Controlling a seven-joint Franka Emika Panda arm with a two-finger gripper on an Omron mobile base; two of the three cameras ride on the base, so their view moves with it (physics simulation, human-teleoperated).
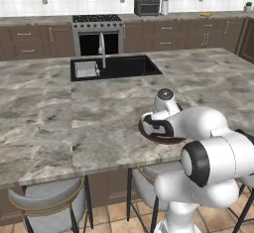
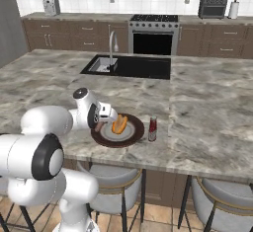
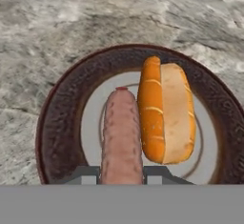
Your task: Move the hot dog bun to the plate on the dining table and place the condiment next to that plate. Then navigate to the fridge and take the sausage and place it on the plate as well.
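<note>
You are almost through. The hot dog bun [image 3: 167, 113] already lies on the dark brown plate [image 3: 62, 118], toward its right half as the hand view shows it, and the ketchup bottle [image 2: 152, 128] stands upright on the desk [image 2: 212, 122] just to the right of that plate, close to its rim but apart from it. Both of those steps look finished. The trip to the fridge also seems to be behind you, since the sausage [image 3: 122, 137] is here at the plate.

What is left is the release. The pincer [image 3: 122, 178] is closed tight on the near end of the sausage, one fingertip on each side of it, and the sausage runs out over the plate's grey centre, side by side with the bun and touching it or nearly so. From this angle you cannot quite tell whether the sausage already rests on the plate or hangs just above it. Once it is down, letting go and lifting clear should complete the task.
</note>
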